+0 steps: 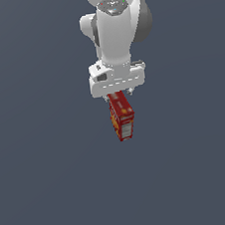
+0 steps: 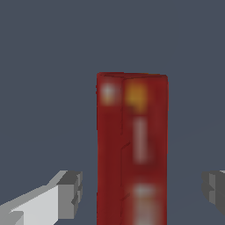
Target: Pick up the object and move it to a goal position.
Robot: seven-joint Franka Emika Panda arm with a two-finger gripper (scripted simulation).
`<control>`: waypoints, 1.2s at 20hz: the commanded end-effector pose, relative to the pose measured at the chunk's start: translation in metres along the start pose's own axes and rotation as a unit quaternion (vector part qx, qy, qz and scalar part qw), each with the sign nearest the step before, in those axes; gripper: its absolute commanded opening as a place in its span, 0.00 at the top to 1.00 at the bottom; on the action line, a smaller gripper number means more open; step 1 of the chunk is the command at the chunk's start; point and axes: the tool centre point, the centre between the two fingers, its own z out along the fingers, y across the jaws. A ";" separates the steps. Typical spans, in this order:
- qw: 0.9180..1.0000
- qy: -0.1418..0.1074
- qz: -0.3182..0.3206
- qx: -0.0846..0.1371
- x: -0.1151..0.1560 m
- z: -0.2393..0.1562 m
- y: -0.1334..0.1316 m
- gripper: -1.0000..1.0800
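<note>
Exterior view: a white Panda arm (image 1: pixel 116 28) is hanging over a plain grey worktop (image 1: pixel 50 193), its gripper (image 1: pixel 118 94) sitting directly above the red cracker box (image 1: pixel 121 116), which is reaching away from the gripper toward the camera. Whether the box is lying flat on the worktop or being carried clear of it is not settled from this angle; no shadow or gap is showing. No goal marker is appearing anywhere around the box.

Wrist view: the box (image 2: pixel 132 149) is filling the middle of the picture between two grey fingertips (image 2: pixel 70 193), with blurred white and orange label patches along its long face. The jaws are standing apart, a clear strip of grey showing between each pad and the box, so nothing is being squeezed.

Judged from both views, the step in hand is still the approach. Doing it well is likely meaning keeping the box centred between the pads, pads square to the long red sides, coming down evenly so neither pad is nudging the box askew, and closing only once both pads are beside the box.
</note>
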 end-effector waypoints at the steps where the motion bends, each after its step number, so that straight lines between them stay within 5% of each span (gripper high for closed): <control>1: 1.000 0.000 0.000 0.000 0.000 0.003 0.000 0.04; 16: 1.000 0.000 -0.002 0.000 0.000 0.050 -0.001 0.04; 17: 1.000 0.000 -0.002 0.000 0.000 0.050 -0.001 1.00; 24: 1.000 0.000 -0.002 0.000 0.000 0.050 -0.001 1.00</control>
